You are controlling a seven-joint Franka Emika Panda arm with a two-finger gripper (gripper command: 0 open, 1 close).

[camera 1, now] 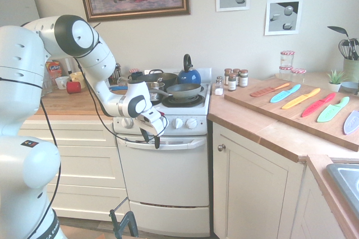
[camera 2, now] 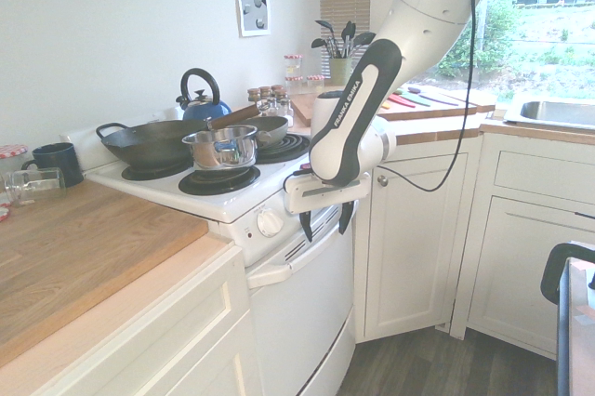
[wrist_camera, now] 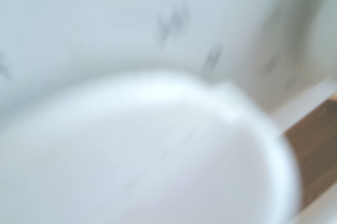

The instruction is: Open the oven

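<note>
The white oven [camera 1: 162, 180] stands between cream units, and its drop-down door [camera 2: 299, 322] is closed. A vented bar handle [camera 1: 178, 144] runs along the door's top edge, under a row of white knobs [camera 1: 185, 123]. My gripper [camera 1: 150, 138] points down in front of the left end of the knob panel, with its dark fingertips [camera 1: 157, 141] at handle height. The second exterior view shows the gripper [camera 2: 325, 222] open, fingers spread just in front of the handle [camera 2: 290, 261], holding nothing. A blurred white knob [wrist_camera: 142, 155] fills the wrist view.
Pans [camera 2: 221, 147], a wok [camera 2: 149, 143] and a blue kettle [camera 1: 189, 74] crowd the white hob. A cream cupboard door with a round knob [camera 1: 221, 147] stands right of the oven, cream drawers [camera 1: 78, 166] left. Coloured knives lie on a board [camera 1: 291, 113]. A sink [camera 2: 553, 113] is nearby.
</note>
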